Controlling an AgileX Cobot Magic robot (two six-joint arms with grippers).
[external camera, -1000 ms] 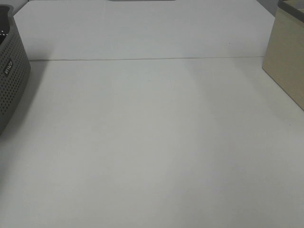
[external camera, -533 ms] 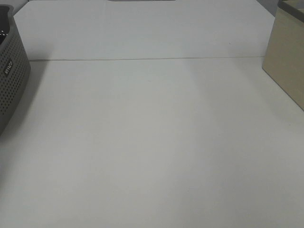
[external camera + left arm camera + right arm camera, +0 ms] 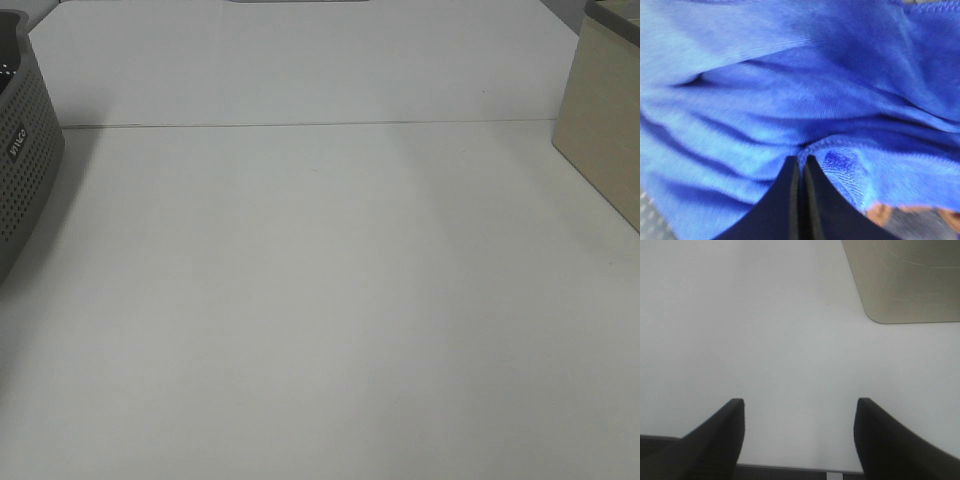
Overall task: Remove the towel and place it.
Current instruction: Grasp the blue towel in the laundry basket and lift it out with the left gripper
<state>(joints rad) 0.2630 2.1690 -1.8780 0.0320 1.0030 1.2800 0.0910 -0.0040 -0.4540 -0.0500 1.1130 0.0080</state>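
Observation:
The deep blue towel (image 3: 790,90) fills the left wrist view in bunched folds. My left gripper (image 3: 802,161) has its two dark fingers pressed together on a fold of the towel. The towel and both arms are out of the exterior high view. My right gripper (image 3: 799,407) is open and empty above the bare white table (image 3: 765,330).
A grey perforated basket (image 3: 22,170) stands at the table's left edge in the exterior high view. A beige box (image 3: 605,120) stands at the right edge; it also shows in the right wrist view (image 3: 905,280). A seam (image 3: 300,125) crosses the white table.

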